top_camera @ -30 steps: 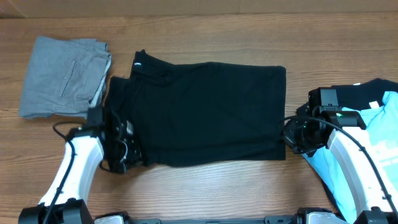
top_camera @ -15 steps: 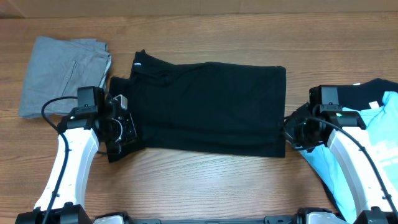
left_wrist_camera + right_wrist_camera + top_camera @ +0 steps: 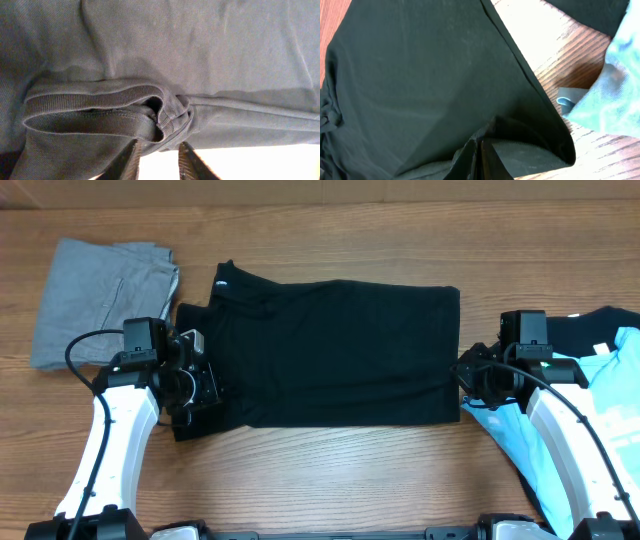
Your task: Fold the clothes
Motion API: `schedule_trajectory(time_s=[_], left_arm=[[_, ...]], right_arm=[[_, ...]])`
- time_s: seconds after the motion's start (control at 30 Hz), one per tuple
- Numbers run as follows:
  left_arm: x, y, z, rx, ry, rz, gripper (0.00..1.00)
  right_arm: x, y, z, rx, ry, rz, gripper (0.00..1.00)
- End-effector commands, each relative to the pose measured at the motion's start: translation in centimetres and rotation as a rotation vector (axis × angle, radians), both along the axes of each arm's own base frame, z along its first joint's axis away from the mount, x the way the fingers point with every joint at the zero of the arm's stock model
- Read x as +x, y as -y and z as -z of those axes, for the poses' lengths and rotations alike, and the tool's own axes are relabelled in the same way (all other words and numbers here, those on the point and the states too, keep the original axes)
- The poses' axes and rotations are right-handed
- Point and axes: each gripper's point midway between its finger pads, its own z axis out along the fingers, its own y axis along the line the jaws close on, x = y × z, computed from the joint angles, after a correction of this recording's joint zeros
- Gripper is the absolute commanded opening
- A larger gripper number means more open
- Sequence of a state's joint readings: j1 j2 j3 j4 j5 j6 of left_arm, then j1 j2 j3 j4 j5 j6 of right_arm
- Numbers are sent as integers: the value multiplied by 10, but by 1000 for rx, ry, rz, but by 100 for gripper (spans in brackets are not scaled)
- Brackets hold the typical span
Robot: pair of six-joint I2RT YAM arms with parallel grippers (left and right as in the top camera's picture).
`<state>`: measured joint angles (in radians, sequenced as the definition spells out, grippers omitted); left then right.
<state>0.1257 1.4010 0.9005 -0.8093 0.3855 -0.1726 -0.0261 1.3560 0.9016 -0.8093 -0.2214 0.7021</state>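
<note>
A: Black T-shirt [image 3: 340, 350], middle of the table [image 3: 330, 480]: front edge just carried up?
B: Yes. Left gripper [image 3: 157, 147] has begun parting, letting go; right gripper [image 3: 479, 145] stays clamped on its side. Fold not laid yet.

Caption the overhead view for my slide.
Black T-shirt on the wooden table, left arm and right arm at its ends, folded grey garment nearby.

Left gripper [image 3: 157, 151] at left edge of black T-shirt [image 3: 340, 350], jaws slightly parted. Right gripper [image 3: 480, 148] at right edge of same, jaws clamped on fabric.
</note>
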Motion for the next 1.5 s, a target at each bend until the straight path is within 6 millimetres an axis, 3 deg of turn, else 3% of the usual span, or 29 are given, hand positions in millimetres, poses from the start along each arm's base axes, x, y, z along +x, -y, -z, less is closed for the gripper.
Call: schedule_trajectory(time_s=[0.0, 0.13, 0.3, 0.37, 0.5, 0.6, 0.8, 1.07, 1.23, 1.47], left_arm=[[-5, 1, 18, 16, -27, 23, 43], [2, 19, 43, -34, -9, 92, 42], [6, 47, 59, -24, 4, 231, 39], [4, 48, 65, 14, -10, 249, 37], [1, 48, 68, 38, -27, 258, 16], [0, 48, 68, 38, -32, 254, 8], [7, 41, 51, 76, -56, 248, 4], [47, 36, -5, 134, 38, 267, 4], [47, 35, -6, 140, 39, 266, 4], [58, 17, -7, 209, 56, 202, 4]], right_arm=[[3, 1, -7, 0, 12, 12, 4], [2, 1, -6, 0, 8, 12, 4], [2, 1, -6, 0, 7, 12, 4], [2, 1, -6, 0, 7, 12, 4], [-1, 1, -5, 0, -4, 12, 4], [-2, 1, -5, 0, -11, 11, 4], [-3, 4, -4, -14, -15, 13, 4], [-4, 7, -3, -34, -19, 20, 4], [-3, 9, -3, -45, -19, 25, 4], [5, 14, -5, -72, 17, 36, 4]])
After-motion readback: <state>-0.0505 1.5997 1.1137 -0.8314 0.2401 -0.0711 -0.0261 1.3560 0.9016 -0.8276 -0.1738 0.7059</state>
